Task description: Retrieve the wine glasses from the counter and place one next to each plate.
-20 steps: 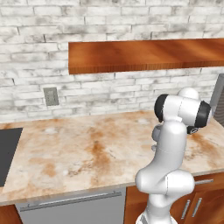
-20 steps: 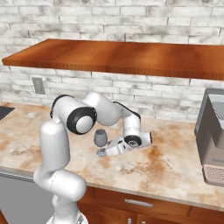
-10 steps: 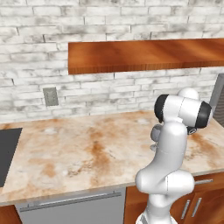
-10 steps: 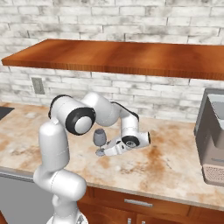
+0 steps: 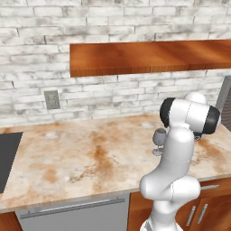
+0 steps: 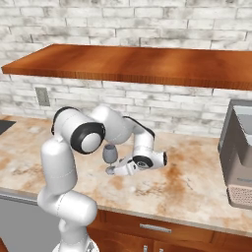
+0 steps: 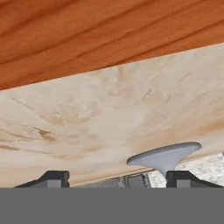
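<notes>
One wine glass, grey and translucent, stands upright on the counter; in the left base view the wine glass peeks out from behind the arm. My gripper lies low and sideways at the glass's stem and foot. In the rolled hand view the round foot sits between the two finger tips, close to the right fingertip and well apart from the left one. The gripper is open around the stem, with no grip showing. The plates are out of view.
A wooden wall shelf hangs above the counter. A grey coffee machine stands at the right end, a black cooktop at the far left. A dishwasher front sits below the counter's front edge.
The fingers have drawn in a little around the glass's stem. The glass has shifted a little to the left, and the arm has moved with it.
</notes>
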